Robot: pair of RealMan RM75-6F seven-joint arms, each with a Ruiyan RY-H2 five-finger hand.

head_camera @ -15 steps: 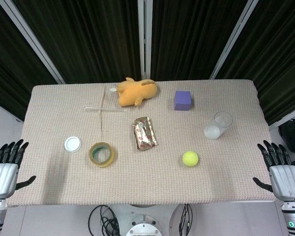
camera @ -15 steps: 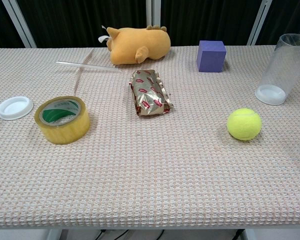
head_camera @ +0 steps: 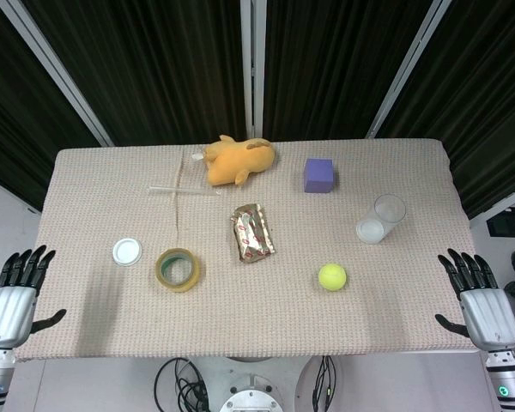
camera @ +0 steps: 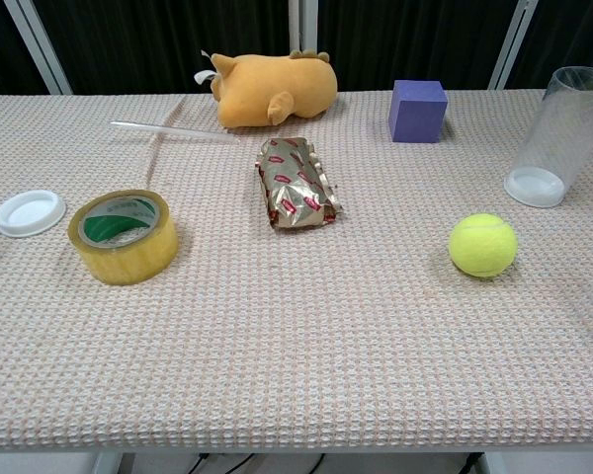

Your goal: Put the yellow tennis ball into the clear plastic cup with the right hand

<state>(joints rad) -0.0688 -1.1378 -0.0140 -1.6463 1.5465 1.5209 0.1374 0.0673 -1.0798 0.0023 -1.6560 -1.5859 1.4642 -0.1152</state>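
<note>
- Yellow fuzzy tennis ball [head_camera: 332, 276] sits on the beige woven tablecloth [head_camera: 94, 189], front-right area; in chest view the ball [camera: 483, 245] rests alone, nothing touching it.
- Clear plastic cup [head_camera: 382, 220] stands upright w/ its opening up, behind & a bit right of the ball, apart from it; chest view shows the cup [camera: 559, 136] near the right edge, empty inside.
- Right hand [head_camera: 482, 300] is off the table's front-right corner, palm down, fingers spread & pointing toward the table, holding nothing; well apart from ball & cup. Not seen in chest view.
- Left hand [head_camera: 10, 298] is off the front-left corner, fingers spread too, nothing held.
- Purple foam cube [head_camera: 318, 175] at the back, right of centre, left of the cup.
- Orange plush animal toy [head_camera: 237, 160] lies on its side at back centre.
- Thin clear plastic straw [head_camera: 182, 190] lies flat just left of the plush.
- Crinkled silver-and-red foil snack packet [head_camera: 253, 233] lies mid-table, in front of the plush.
- Roll of yellowish transparent packing tape [head_camera: 178, 269] lies flat, front-left of the packet.
- Small round white plastic lid [head_camera: 127, 251] sits just left of the tape roll, not touching it.
</note>
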